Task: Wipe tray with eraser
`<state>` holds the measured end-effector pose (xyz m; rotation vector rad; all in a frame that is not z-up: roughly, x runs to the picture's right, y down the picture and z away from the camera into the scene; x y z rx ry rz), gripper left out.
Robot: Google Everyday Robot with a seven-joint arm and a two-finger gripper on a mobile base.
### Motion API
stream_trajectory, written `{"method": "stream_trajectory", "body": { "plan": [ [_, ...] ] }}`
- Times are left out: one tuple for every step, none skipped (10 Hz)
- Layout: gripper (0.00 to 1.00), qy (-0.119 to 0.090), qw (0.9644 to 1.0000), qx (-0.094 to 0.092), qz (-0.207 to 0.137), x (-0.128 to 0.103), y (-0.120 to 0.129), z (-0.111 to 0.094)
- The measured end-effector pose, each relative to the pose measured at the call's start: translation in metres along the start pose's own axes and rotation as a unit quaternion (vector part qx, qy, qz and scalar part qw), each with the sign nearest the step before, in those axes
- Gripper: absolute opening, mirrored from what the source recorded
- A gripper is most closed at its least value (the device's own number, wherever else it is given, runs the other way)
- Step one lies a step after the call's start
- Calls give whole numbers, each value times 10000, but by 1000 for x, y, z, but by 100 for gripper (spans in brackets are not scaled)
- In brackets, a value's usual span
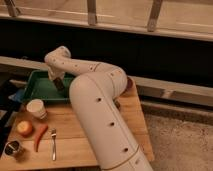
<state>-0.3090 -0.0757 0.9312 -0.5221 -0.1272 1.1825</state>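
Observation:
A green tray (40,88) sits at the back left of the wooden table. My white arm reaches over it from the right. My gripper (58,83) points down into the tray near its right side, and a dark block that looks like the eraser (59,84) sits at its tip, well above the tray floor.
On the wooden table (70,140) in front of the tray stand a white cup (36,108), an orange fruit (24,128), a red pepper (39,136), a fork (53,142) and a small metal cup (13,148). A blue object (17,95) lies at the tray's left edge. A dark wall runs behind.

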Motion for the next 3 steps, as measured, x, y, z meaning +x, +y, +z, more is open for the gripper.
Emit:
{"method": "stream_trajectory", "body": {
  "plan": [
    [0,117,9999,-120,-35,9,16,-1],
    [0,147,9998,-148,-36,11,20,0],
    [0,141,9998,-125,-41,11,17,-1]
  ]
}}
